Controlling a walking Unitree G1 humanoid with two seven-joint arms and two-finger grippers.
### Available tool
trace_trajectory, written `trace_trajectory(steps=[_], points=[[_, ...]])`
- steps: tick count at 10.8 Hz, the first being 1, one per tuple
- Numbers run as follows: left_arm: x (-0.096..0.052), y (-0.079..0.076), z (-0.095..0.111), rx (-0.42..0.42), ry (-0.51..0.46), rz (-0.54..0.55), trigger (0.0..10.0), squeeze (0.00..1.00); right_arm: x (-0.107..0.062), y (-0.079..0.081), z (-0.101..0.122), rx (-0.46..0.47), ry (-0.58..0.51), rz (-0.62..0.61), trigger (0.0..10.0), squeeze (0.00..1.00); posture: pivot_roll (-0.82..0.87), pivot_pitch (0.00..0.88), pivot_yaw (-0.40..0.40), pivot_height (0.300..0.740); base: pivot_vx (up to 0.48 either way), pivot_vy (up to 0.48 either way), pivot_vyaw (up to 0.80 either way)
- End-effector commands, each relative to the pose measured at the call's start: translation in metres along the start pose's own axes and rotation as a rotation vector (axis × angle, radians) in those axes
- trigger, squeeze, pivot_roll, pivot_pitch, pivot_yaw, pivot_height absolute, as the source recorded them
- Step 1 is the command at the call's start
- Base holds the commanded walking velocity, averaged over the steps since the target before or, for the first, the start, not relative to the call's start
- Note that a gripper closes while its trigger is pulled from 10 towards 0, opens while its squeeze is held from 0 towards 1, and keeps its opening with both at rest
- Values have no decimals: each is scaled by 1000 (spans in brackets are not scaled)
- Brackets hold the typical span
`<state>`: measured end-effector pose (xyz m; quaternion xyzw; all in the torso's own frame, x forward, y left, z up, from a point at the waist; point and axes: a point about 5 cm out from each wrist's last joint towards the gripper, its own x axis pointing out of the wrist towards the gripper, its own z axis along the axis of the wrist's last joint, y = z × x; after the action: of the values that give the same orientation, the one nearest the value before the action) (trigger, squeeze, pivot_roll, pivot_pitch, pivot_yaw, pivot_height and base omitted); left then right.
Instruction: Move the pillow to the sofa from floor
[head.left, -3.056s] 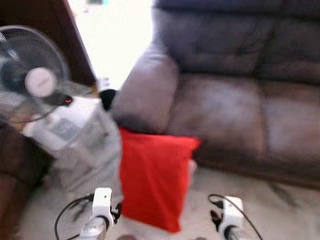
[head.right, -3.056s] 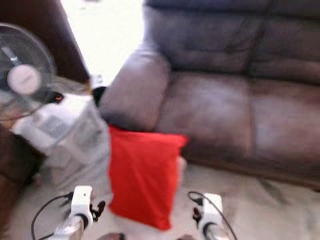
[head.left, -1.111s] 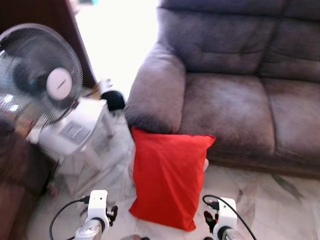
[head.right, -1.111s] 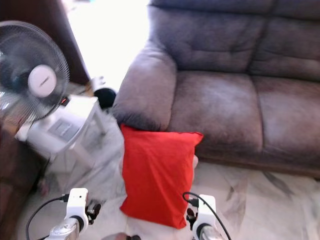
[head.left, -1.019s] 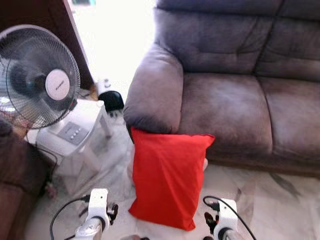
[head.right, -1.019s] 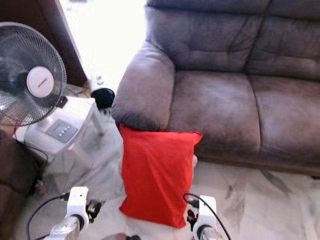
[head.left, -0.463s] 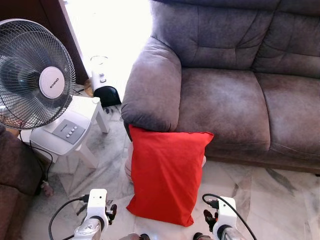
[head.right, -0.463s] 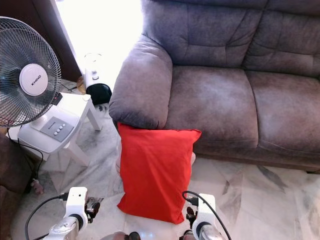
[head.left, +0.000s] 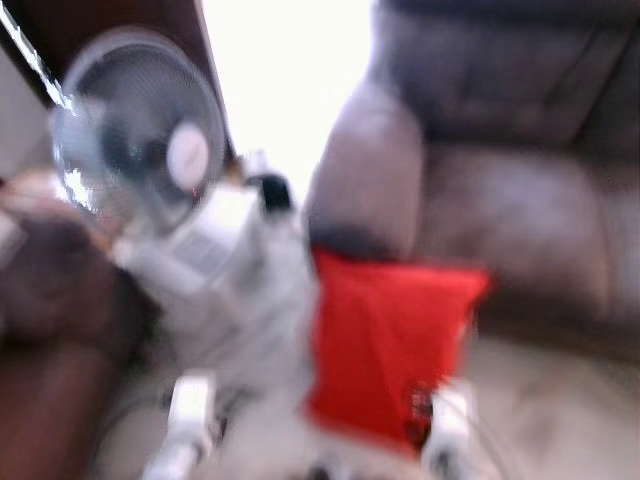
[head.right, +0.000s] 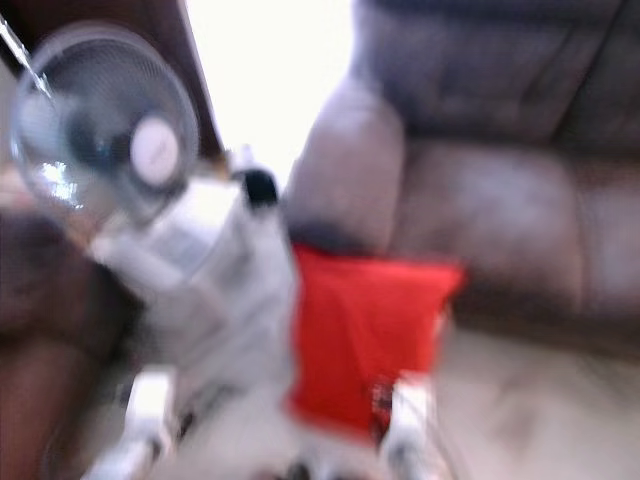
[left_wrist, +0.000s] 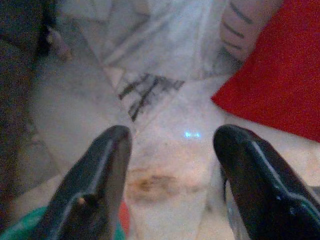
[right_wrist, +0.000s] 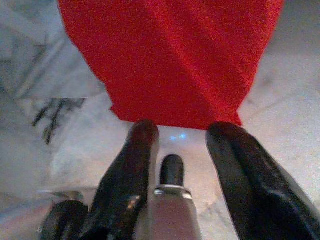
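Red cloth pillow (right_wrist: 170, 60), matt; glossy veined marble floor (left_wrist: 165, 145); suede-like sofa (head.left: 520, 220).

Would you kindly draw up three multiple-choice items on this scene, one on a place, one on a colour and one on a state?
1. Where is the pillow?
A. on the sofa seat
B. on the floor against the sofa
C. on the fan table

2. What colour is the pillow?
A. red
B. blue
C. grey

3. How does the right gripper stand?
A. shut on the pillow
B. open, short of the pillow
C. shut on a cable

Answers: 1 B, its lower edge rests on the marble floor below the armrest. 2 A, it is plain red. 3 B, its fingers are spread with floor between them.
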<state>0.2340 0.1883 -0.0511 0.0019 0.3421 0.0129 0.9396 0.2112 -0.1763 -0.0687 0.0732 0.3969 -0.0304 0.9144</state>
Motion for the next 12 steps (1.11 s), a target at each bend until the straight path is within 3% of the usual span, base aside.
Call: trace_trajectory(steps=[1, 6, 12], points=[[-4, 6, -12, 11, 44, 10, 10000, 0, -3, 2, -14, 17, 36, -2, 10000, 0, 80, 182, 38, 714, 0, 0, 0], [-3, 5, -11, 21, 44, 7, 10000, 0, -3, 2, -14, 22, 32, -4, 10000, 0, 79, 180, 38, 714, 0, 0, 0], [-3, 4, -9, 27, 36, 3, 10000, 0, -3, 2, -14, 16, 30, -4, 10000, 0, 79, 176, 39, 714, 322, 0, 0]])
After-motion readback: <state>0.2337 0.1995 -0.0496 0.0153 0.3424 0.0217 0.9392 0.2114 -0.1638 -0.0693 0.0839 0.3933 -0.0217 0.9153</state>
